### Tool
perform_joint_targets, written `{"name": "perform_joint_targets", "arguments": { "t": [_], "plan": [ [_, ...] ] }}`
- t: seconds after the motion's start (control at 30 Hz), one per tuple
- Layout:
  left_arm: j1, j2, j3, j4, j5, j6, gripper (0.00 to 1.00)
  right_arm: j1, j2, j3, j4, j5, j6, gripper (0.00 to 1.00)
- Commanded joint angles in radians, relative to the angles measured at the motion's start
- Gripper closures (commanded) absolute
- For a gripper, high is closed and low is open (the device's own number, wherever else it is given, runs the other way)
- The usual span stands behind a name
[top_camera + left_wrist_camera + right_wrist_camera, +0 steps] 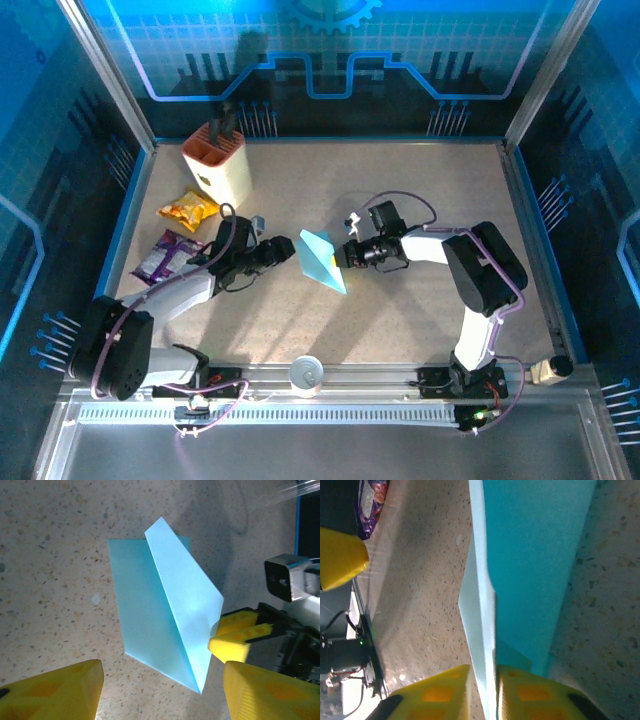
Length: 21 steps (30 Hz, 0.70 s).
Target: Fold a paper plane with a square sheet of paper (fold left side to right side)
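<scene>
1. The light-blue square sheet of paper [322,258] lies in the middle of the table [420,320], one flap raised.
2. Right wrist view: the right gripper [482,680] pinches the flap's edge.
3. Left wrist view: the left gripper [162,680] gapes beside the sheet, holding nothing.

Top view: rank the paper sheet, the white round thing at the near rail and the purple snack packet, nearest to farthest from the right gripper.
1. paper sheet: pinched in the right gripper, just to its left.
2. white round object: at the near rail, between the two arm bases.
3. purple snack packet: far left side of the table, beyond the left arm.
</scene>
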Motion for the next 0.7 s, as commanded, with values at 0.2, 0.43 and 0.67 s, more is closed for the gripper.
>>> {"name": "perform_joint_targets", "arguments": {
  "t": [0.2,0.43,0.67],
  "plan": [
    [0.009,-0.127,-0.029,0.182,0.112,-0.052,0.33,-0.058,-0.264,-0.097,0.062,-0.008,0.045,0.98],
    [0.009,-0.225,-0.025,0.323,0.213,-0.097,0.26,-0.128,-0.474,-0.178,0.160,-0.072,0.158,0.98],
    [-0.014,-0.200,0.022,0.417,0.290,-0.144,0.26,-0.136,-0.599,-0.206,0.305,-0.166,0.291,0.98]
  ]
}}
